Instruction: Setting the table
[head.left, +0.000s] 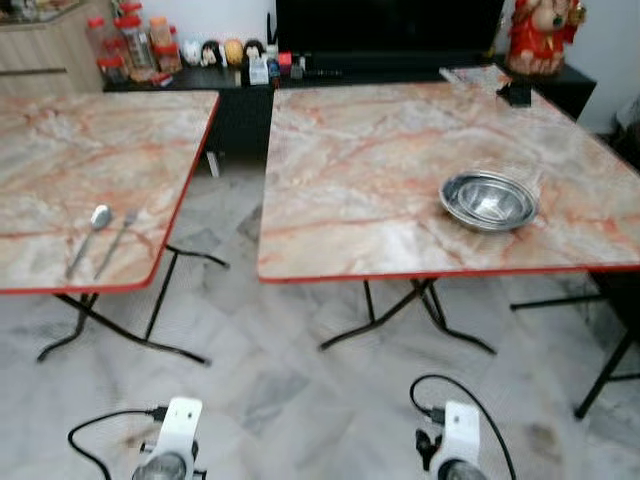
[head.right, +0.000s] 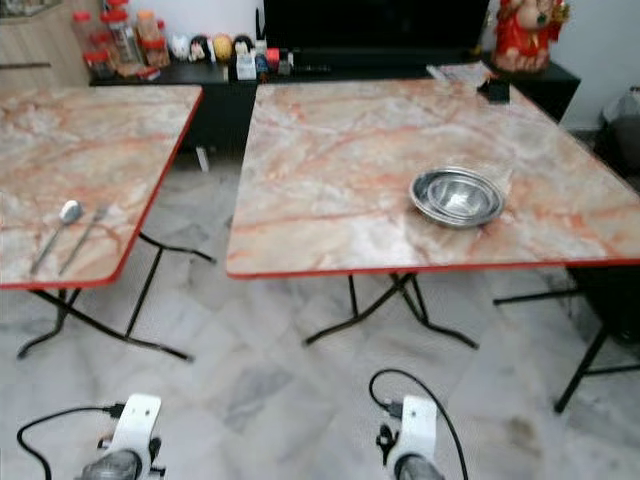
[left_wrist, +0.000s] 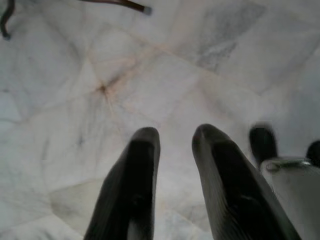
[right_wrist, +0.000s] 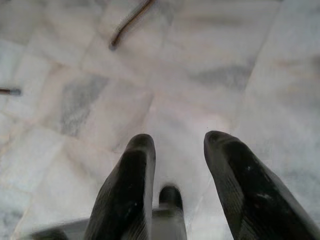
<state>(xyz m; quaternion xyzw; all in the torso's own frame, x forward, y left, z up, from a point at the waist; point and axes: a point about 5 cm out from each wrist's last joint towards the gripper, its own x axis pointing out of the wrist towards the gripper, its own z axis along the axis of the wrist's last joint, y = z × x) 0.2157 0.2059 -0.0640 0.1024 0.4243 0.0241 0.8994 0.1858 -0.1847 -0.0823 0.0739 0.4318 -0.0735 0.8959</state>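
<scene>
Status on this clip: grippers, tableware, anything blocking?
Left gripper and right gripper open, empty, hanging over floor. Spoon and fork on left table; steel bowls on right table. Nothing blocking.

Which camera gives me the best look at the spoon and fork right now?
The left eye view: the spoon and fork lie side by side near the front edge of the left table, well inside the picture. The right eye view shows them nearer its left margin. Both wrist views look down at floor tiles.
</scene>
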